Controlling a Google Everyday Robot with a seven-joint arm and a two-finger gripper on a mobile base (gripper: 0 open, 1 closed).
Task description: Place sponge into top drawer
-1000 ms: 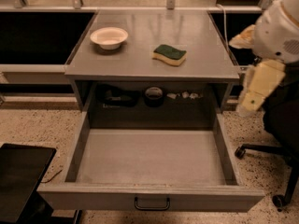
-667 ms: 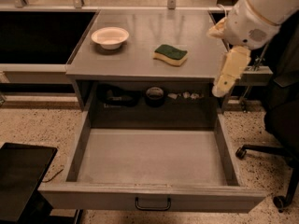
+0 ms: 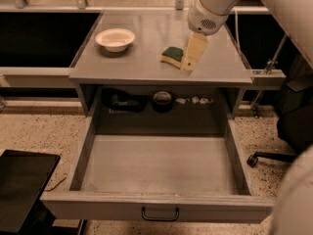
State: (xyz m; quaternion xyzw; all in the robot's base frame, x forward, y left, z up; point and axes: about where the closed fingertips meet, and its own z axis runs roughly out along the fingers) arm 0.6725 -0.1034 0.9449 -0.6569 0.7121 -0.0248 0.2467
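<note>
The top drawer point(image 3: 98, 205) stands pulled all the way out below the front edge of the desk point(image 3: 142, 65), its small dark handle point(image 3: 160, 214) at the middle of the front panel. Inside it I see only the flat grey floor and the low grey walls. The sponge point(image 3: 172, 56) is not in it. It lies on top of the desk, right of centre and close to the front edge, green side up with the yellow showing along its near side. The end effector point(image 3: 190, 62) hangs from the white arm point(image 3: 215, 4) that reaches in from the back right corner. It points down at the desk just to the right of the sponge, right against it from where I stand, though I cannot tell whether the two touch. I cannot tell how the end effector is set, and it holds nothing that I can see. The white bowl point(image 3: 128, 35) sits near the back left corner, well apart from the sponge, and shows only plain white inside. In the open recess under the desk top, behind the drawer, lie a black object point(image 3: 122, 102), a round dark one point(image 3: 162, 99) and a few small pale bits point(image 3: 195, 101).
</note>
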